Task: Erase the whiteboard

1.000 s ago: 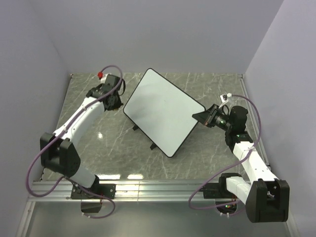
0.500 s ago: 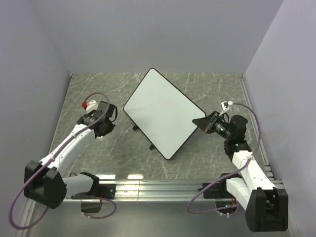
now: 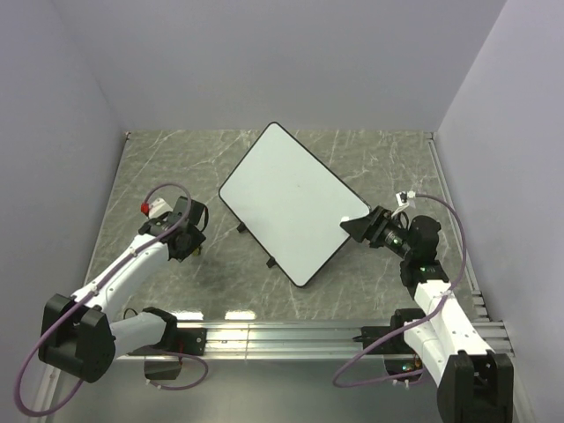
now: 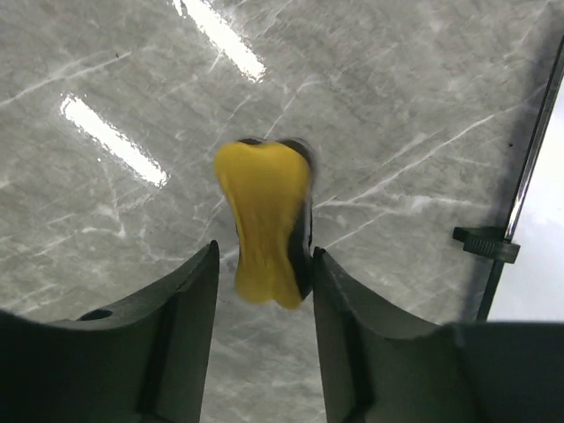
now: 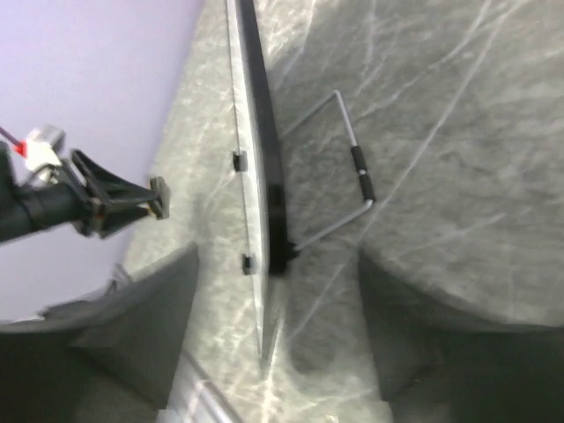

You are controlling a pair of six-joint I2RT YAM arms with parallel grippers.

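Left arm pulled back, the sponge let go; right gripper at the board's corner.

From above, the whiteboard (image 3: 291,204) lies slanted mid-table (image 3: 370,159) as before, while the left gripper (image 3: 189,242) has drawn nearer its base than a second ago; the right gripper (image 3: 350,226) meets the board's right corner. The left wrist view is blurred, but a yellow sponge (image 4: 263,211) seems just let go by the opening fingers (image 4: 189,291). In the right wrist view the fingers (image 5: 167,300) are spread astride the board's edge.
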